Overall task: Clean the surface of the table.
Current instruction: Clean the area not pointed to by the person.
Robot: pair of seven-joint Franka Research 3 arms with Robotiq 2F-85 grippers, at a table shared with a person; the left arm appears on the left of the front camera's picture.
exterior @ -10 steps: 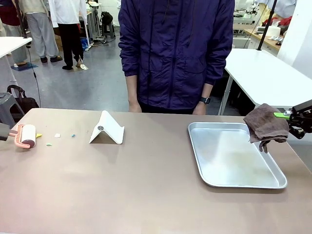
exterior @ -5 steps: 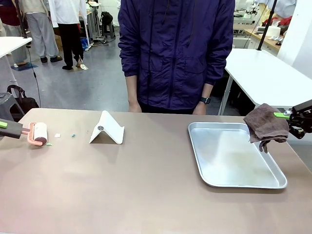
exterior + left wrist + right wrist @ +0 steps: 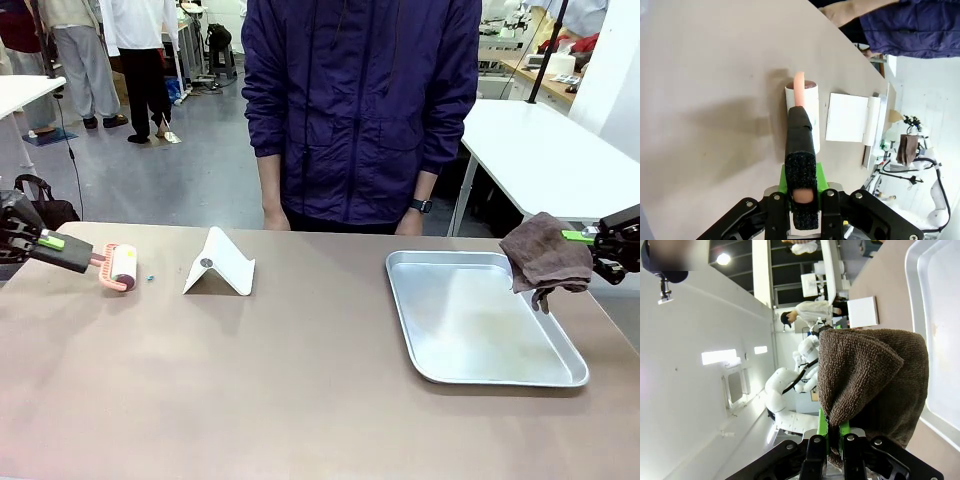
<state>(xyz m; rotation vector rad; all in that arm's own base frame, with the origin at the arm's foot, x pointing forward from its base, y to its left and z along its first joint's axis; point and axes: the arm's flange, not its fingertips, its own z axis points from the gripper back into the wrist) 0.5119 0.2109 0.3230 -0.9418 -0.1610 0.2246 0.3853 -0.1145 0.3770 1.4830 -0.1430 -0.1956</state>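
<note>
1 blue speck (image 3: 150, 277) lies on the table (image 3: 300, 390) just right of the lint roller (image 3: 122, 267) clamped in the left gripper (image 3: 62, 248), along its handle line; right gripper (image 3: 592, 240), gripping a cloth (image 3: 545, 255), far off

— What do you see at the back?
— You see a shiny grey floor (image 3: 190, 170) and a white table (image 3: 540, 150) on the right.
— Any light?
— You see a bright round lamp (image 3: 723, 259) glowing.
</note>
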